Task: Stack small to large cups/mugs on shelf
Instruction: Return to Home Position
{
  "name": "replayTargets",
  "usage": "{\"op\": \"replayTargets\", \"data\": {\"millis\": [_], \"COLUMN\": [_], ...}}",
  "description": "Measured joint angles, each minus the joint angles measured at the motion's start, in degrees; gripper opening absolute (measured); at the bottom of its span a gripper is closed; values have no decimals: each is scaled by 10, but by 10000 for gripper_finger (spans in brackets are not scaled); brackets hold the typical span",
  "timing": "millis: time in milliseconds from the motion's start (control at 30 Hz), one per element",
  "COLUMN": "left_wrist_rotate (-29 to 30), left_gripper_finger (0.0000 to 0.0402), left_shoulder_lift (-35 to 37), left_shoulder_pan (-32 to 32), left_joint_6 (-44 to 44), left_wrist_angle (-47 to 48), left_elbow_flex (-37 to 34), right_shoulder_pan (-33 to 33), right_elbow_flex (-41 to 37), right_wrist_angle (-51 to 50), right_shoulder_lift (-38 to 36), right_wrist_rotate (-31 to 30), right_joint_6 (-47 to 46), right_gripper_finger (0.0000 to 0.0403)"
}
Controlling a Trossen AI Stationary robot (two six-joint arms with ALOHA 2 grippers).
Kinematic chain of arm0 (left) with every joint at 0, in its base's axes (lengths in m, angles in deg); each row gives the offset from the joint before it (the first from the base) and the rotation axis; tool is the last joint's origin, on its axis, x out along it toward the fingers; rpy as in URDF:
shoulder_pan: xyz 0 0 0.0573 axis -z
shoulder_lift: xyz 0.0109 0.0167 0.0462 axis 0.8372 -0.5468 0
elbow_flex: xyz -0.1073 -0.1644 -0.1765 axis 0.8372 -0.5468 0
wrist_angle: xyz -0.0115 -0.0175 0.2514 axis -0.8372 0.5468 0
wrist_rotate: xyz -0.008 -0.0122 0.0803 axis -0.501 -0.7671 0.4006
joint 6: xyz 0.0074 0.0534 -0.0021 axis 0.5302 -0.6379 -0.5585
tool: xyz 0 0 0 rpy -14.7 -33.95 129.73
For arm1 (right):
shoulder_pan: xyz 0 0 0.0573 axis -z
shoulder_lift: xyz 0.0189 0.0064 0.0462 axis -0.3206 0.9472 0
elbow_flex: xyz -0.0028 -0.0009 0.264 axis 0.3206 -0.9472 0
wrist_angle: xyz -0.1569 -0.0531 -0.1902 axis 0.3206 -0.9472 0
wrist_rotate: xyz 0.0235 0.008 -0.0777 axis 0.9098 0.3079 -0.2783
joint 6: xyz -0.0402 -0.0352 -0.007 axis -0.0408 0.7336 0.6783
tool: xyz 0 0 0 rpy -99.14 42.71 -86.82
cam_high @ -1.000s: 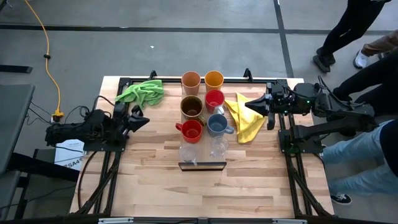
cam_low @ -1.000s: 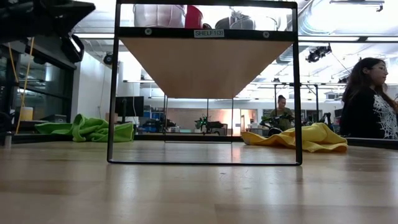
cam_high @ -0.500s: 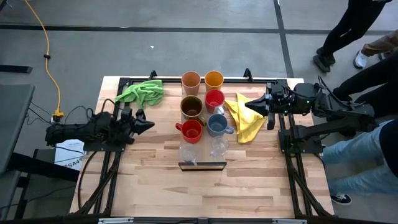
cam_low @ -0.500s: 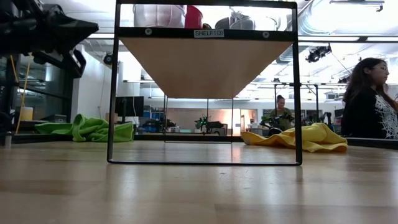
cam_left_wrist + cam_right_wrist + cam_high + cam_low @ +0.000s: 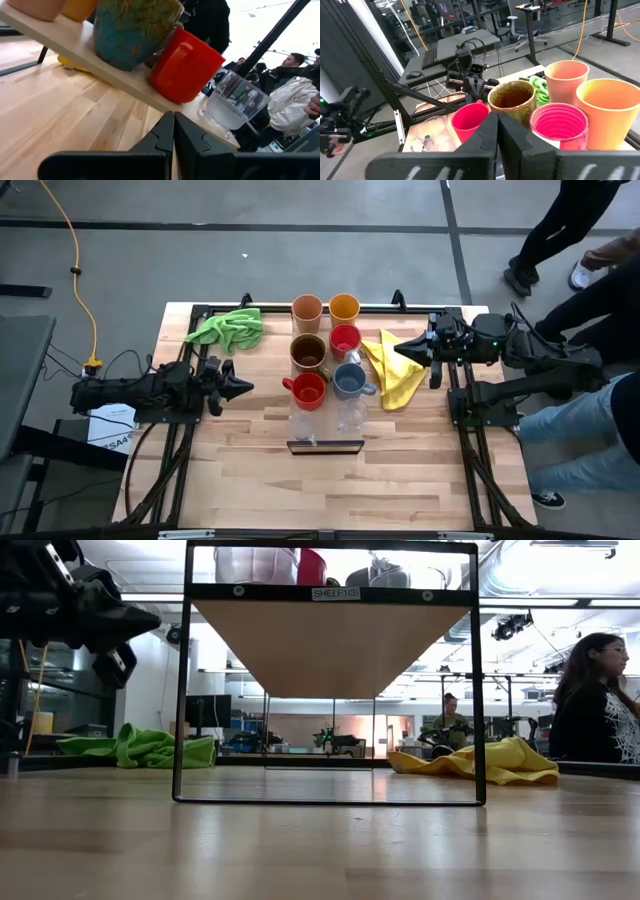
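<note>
The cups and mugs stand in two rows on the shelf (image 5: 326, 446), a raised light-wood board on a black frame at mid table. At the far end are the peach tumbler (image 5: 307, 309) and orange tumbler (image 5: 344, 307). Nearer come the brown mug (image 5: 309, 352), a red mug (image 5: 345, 340), a second red mug (image 5: 306, 390) and the grey-blue mug (image 5: 349, 381). Two clear glasses (image 5: 302, 425) (image 5: 351, 416) stand nearest. My left gripper (image 5: 243, 389) is shut, left of the shelf, pointing level at it. My right gripper (image 5: 403, 350) is shut, right of the shelf, above the yellow cloth.
A green cloth (image 5: 228, 328) lies at the table's far left and a yellow cloth (image 5: 392, 370) right of the shelf. The space under the shelf board (image 5: 330, 645) is open. People stand and sit beyond the table's right edge (image 5: 600, 410).
My left gripper has sunk and tipped down to level, its tip now a little closer to the shelf; it has stayed shut. The cups and my right arm have kept still.
</note>
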Motion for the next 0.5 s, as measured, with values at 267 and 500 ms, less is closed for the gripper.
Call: {"op": "replayTargets", "data": {"millis": [267,500], "left_wrist_rotate": [6,6], "left_gripper_finger": [1,1], "left_shoulder_lift": [0,0], "left_shoulder_pan": [0,0], "left_joint_6": [0,0], "left_wrist_angle": [0,1], "left_elbow_flex": [0,0], "right_shoulder_pan": [0,-14], "right_elbow_flex": [0,0], "right_wrist_angle": [-13,-13], "right_shoulder_lift": [-3,-17], "right_wrist_rotate": [0,-1], "right_joint_6": [-45,-34], "right_gripper_finger": [0,0]}}
